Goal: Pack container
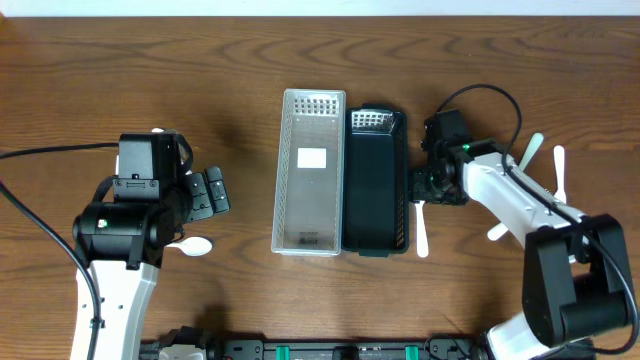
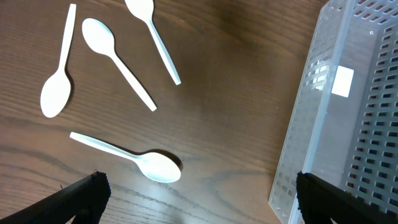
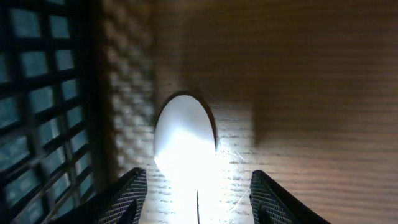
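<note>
My right gripper (image 3: 198, 190) sits half open astride the white spoon (image 3: 185, 134) lying just beside the black basket (image 1: 375, 215), left gripper (image 2: 200, 190) spread wide; the spoon looks light, thin and slippery, so I'd pinch its handle near the bowl.

A brown wood-grain table (image 1: 120, 60) has what may be a dark rail (image 1: 330, 351) along its near edge.

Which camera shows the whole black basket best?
The overhead camera. It shows the whole black basket from above, lying beside the clear basket. The right wrist camera sees only a piece of its grid wall, very close. The left wrist camera misses it and shows the clear basket instead.
</note>
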